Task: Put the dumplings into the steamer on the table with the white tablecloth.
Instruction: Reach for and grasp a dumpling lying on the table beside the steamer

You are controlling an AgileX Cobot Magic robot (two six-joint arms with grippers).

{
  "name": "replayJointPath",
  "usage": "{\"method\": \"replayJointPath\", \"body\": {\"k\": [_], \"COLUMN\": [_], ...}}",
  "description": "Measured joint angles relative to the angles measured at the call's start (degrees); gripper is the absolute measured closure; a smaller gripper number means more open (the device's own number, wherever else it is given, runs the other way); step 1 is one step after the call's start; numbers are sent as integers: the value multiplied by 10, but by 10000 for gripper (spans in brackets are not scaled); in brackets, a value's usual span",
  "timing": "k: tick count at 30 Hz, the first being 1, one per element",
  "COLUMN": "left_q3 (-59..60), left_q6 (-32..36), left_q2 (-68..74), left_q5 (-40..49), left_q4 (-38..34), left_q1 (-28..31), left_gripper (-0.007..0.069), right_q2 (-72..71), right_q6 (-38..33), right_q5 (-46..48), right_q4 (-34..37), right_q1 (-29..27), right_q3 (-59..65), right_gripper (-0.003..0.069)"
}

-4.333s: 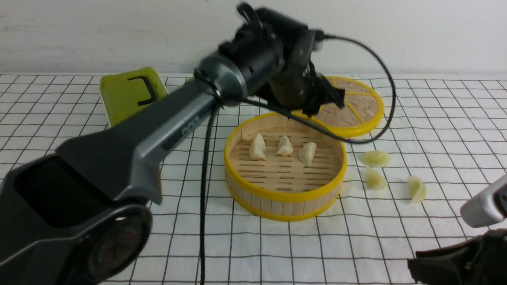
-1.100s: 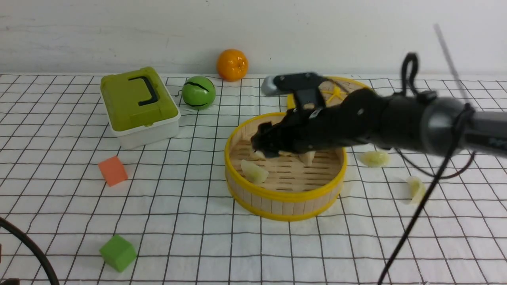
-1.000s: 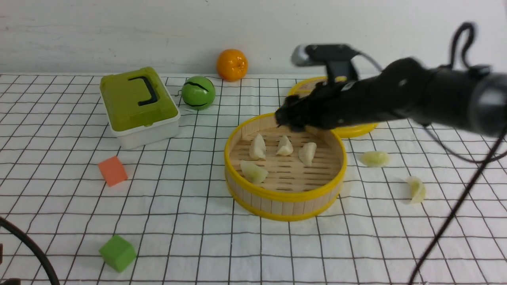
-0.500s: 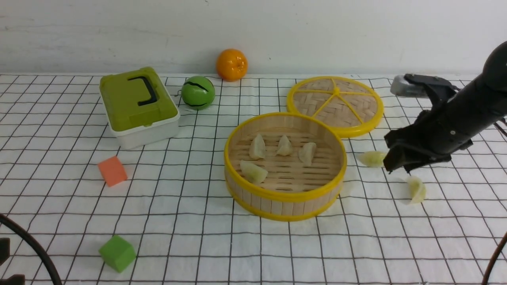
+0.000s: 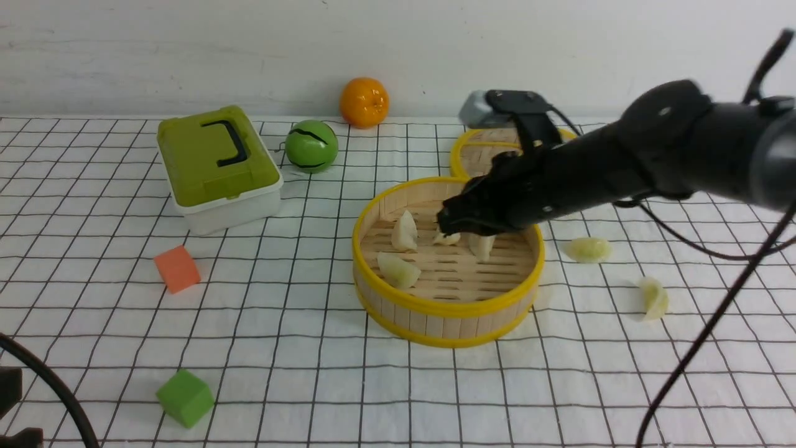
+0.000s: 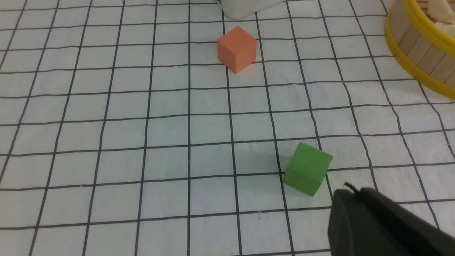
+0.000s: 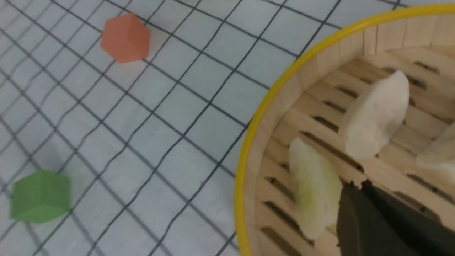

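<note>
A plain white wall (image 5: 186,56), faintly streaked, runs straight across the back. The light is soft and even, throwing only pale shadows.

No lettering, number, label or brand can be read in any view. The only printed marks are the thin black grid lines on the white fabric tablecloth (image 5: 298,386) and a wavy black line across the round green ball (image 5: 311,145), which sits beyond and to the left of the round bamboo-slat steamer with yellow rims (image 5: 448,308).
</note>
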Motion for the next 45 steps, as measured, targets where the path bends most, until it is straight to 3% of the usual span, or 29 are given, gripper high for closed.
{"method": "replayJointPath", "body": {"k": [4,9,28,41,45], "left_q3": [0,0,0,0,0], "left_q6": [0,0,0,0,0], "left_q2": [0,0,0,0,0], "left_q5": [-1,-1,-1,-1,-1], "left_q4": [0,0,-7,-7,-7], "left_q1": [0,0,0,0,0], "left_gripper": [621,615,605,594,588], "right_q2": [44,80,83,81,81], "right_q6": [-12,-16,-55,-204,-259], "right_q5": [-69,-91,-29,-10,-8], "right_q4": [1,-3,-66,-62,-16], "right_q1": [21,26,31,32,32], "right_q3": [0,1,-3,-3,-3], "right_gripper": [670,670,666,662,659]}}
